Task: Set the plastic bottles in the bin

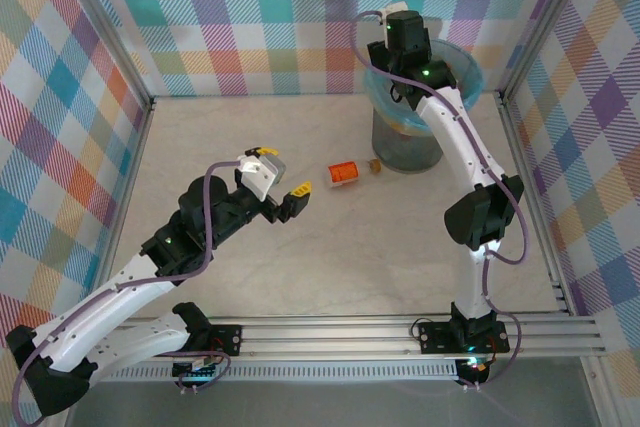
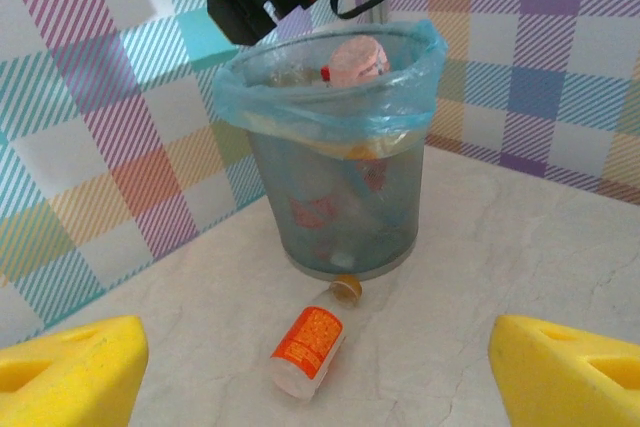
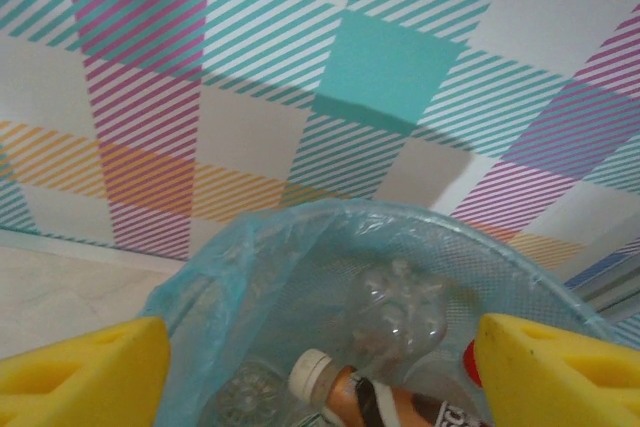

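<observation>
At 12 o'clock, your spread left gripper (image 1: 281, 169) frames an orange-labelled clear plastic bottle (image 1: 345, 171) for pickup. Your right gripper (image 3: 320, 372) gapes, empty, above the round grey bin (image 1: 470, 72).

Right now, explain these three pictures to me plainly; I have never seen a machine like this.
Two robot arms are bolted at the table's near edge. The top picture looks down from above them. The other two come from a camera on each wrist, and the yellow blocks there are that hand's fingers. The left hand is open and empty, facing an orange-labelled bottle that lies on the table near the bin. The right hand hangs open over the bin, which already holds bottles.
</observation>
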Available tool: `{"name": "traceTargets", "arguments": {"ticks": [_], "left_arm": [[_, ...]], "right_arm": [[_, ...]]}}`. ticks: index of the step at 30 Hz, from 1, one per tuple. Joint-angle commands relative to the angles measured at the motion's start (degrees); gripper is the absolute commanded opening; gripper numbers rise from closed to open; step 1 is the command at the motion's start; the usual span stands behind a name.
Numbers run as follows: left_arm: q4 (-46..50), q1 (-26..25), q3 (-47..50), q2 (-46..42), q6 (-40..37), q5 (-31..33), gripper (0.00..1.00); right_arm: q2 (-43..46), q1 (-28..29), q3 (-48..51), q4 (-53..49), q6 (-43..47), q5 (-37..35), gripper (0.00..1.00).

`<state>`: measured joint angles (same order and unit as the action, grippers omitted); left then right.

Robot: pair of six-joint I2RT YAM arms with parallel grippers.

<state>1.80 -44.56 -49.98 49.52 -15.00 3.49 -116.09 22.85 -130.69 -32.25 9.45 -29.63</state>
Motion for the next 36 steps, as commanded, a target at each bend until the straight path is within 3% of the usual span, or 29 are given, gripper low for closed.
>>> {"name": "traceTargets", "arguments": {"ticks": [1, 8, 15, 22, 27, 36], "left_arm": [[2.5, 1.28, -1.41, 1.69, 1.43, -0.56, 0.89], [7.51, 4.13, -5.3, 8.09, 3.03, -3.31, 0.9], [9.17, 7.9, -10.11, 18.94, 3.5, -8.5, 0.9], [8.46, 10.96, -15.71, 31.96, 2.35, -13.33, 0.91], [10.19, 11.68, -21.75, 41.98, -0.92, -17.75, 0.9], [15.98, 11.64, -32.65, 57.61, -6.68, -19.3, 0.87]], "right_arm": [[3.61, 0.26, -2.12, -3.36, -6.01, 5.55, 0.79], [13.35, 0.51, 4.44, -3.75, -11.79, 16.85, 0.77], [26.87, 2.04, 23.25, 3.4, -15.87, 26.24, 0.74], [40.56, 2.98, 43.29, 9.43, -16.49, 30.96, 0.73], [47.18, 2.99, 52.74, 8.72, -16.94, 31.82, 0.73], [57.81, 2.99, 65.07, 9.78, -18.94, 32.35, 0.73]]}}
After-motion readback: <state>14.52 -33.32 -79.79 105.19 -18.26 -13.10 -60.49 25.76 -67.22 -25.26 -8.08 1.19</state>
